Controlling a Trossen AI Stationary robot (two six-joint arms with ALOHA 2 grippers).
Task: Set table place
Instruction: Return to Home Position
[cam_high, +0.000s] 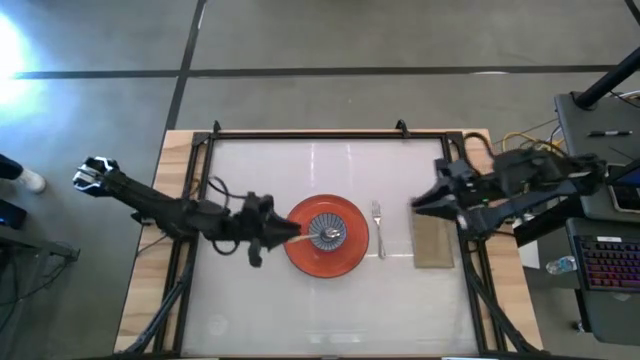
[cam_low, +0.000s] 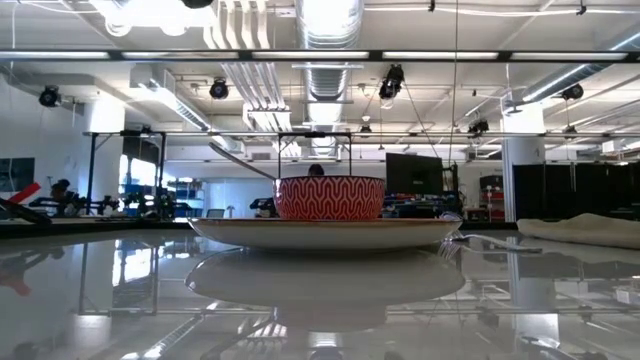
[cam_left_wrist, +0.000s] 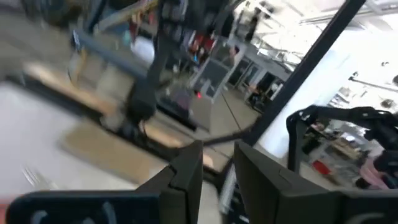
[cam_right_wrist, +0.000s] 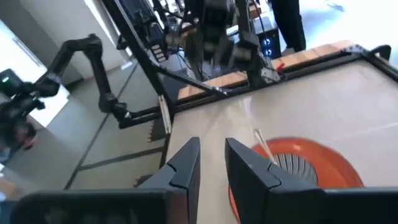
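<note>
A red plate (cam_high: 326, 238) sits on the white table (cam_high: 250, 300) with a red-and-white patterned bowl (cam_low: 330, 198) on it. A pale handle (cam_right_wrist: 262, 146) leans out of the bowl toward the left arm. A fork (cam_high: 378, 228) lies right of the plate, and a beige napkin (cam_high: 433, 241) lies right of the fork. My left gripper (cam_high: 283, 233) hovers over the plate's left rim by the handle's end, with only a narrow gap between its fingers (cam_left_wrist: 189, 171) and nothing in it. My right gripper (cam_high: 418, 204) is slightly open and empty above the napkin's far end.
A grey desk with a keyboard (cam_high: 605, 265) stands past the table's right edge. The black frame rails (cam_high: 310, 135) run along the table's edges. The white top shows bare left of the plate (cam_high: 230, 290) and near the front edge.
</note>
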